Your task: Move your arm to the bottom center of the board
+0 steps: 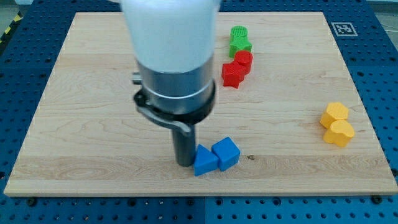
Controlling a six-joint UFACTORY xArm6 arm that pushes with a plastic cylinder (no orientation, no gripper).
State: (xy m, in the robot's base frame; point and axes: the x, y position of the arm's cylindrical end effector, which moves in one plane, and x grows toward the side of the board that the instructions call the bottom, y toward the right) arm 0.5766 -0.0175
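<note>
Jaws: none on this rig, so no open or closed state to log; the arm (171, 56) ends in a dark rod, and my tip (184, 164) sits on the wooden board (93, 124), near its bottom edge and a little to the view's left of centre. Just to the view's right of my tip, touching it or nearly so, lies a blue wedge-like block (204, 161); I cannot tell for sure whether there is contact. A blue cube (226, 153) sits against that block's right side. Toward the view's right edge, two yellow blocks (337, 124) lie together, one just above the other, shapes rounded and hard to make out. Farther up, right of the arm's body, two red blocks (237, 68) cluster together, with two green blocks (239, 40) just above them near the view's top.
</note>
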